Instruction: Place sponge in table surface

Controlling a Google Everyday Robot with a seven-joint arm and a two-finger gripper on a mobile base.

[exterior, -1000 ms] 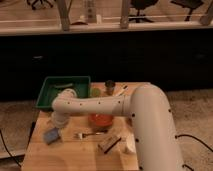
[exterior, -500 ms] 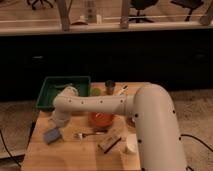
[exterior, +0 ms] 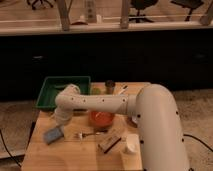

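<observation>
The blue-grey sponge lies flat on the light wooden table surface near its left edge. My gripper hangs from the white arm's wrist just above and to the right of the sponge, close to its upper corner. Whether it touches the sponge does not show. The arm reaches across the table from the right.
A green tray stands at the back left. An orange bowl is mid-table under the arm. A fork, a brown wooden block and a white cup lie in front. A dark can stands at the back.
The wrist has shifted slightly to the right and up. The sponge stays in the same spot on the table.
</observation>
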